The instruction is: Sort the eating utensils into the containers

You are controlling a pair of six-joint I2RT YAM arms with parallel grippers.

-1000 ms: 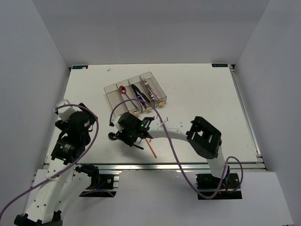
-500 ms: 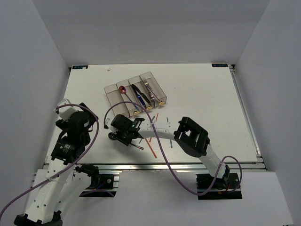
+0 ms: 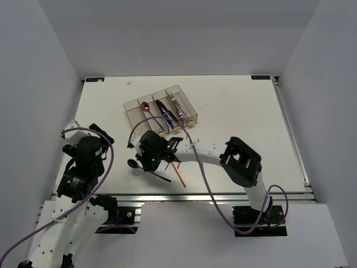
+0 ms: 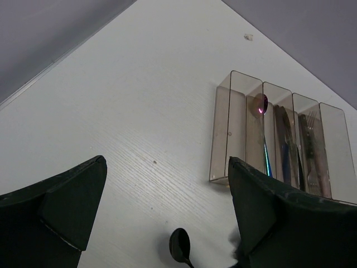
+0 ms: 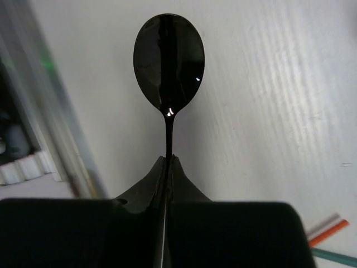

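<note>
A dark spoon lies low over the table in front of the containers, its bowl (image 3: 134, 163) pointing left and its handle end (image 3: 165, 178) sticking out behind. My right gripper (image 3: 149, 162) is shut on the spoon's thin neck (image 5: 168, 137), just below the glossy bowl (image 5: 169, 61). The containers (image 3: 133, 115) stand in a slanted row further back. The leftmost bin holds nothing, the second a red-bowled spoon (image 3: 145, 105), the third knives (image 3: 164, 110), the fourth forks (image 3: 178, 105). My left gripper (image 3: 97, 142) is open at the left, with the spoon bowl (image 4: 179, 245) ahead between its fingers (image 4: 61, 204).
An orange chopstick (image 3: 179, 175) lies on the table just right of the right gripper. Orange (image 5: 329, 230) and teal (image 5: 334, 257) chopsticks show at the lower right of the right wrist view. The table's metal front rail (image 3: 184, 195) runs close in front of the spoon.
The right gripper has closed on the dark spoon's neck and shifted slightly with it. The left arm has barely moved.
</note>
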